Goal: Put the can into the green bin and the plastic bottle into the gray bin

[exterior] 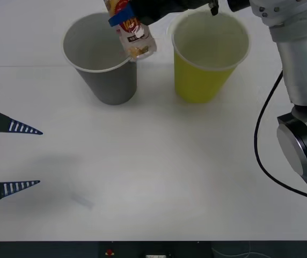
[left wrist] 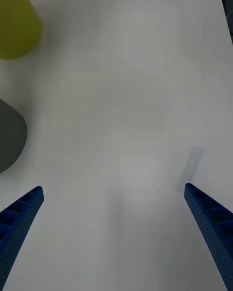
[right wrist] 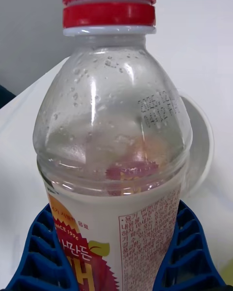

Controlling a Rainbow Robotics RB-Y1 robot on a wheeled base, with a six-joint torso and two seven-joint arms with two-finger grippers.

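My right gripper (exterior: 125, 20) is shut on the plastic bottle (exterior: 136, 41), holding it tilted above the right rim of the gray bin (exterior: 97, 80). In the right wrist view the clear bottle (right wrist: 116, 126), with its red cap and red-orange label, sits between the blue fingers (right wrist: 39, 257), and part of the gray bin's rim (right wrist: 203, 140) shows behind it. The green bin (exterior: 202, 80) stands just right of the gray one. Near the table's left edge my left gripper (exterior: 39, 157) hangs open with nothing in it. The can is out of view.
Both bins stand at the back of the white table (exterior: 153, 177). In the left wrist view the green bin (left wrist: 14, 24) and the gray bin (left wrist: 8, 136) lie off to one side of the open left gripper (left wrist: 112, 188). A black cable (exterior: 258, 145) hangs beside the right arm.
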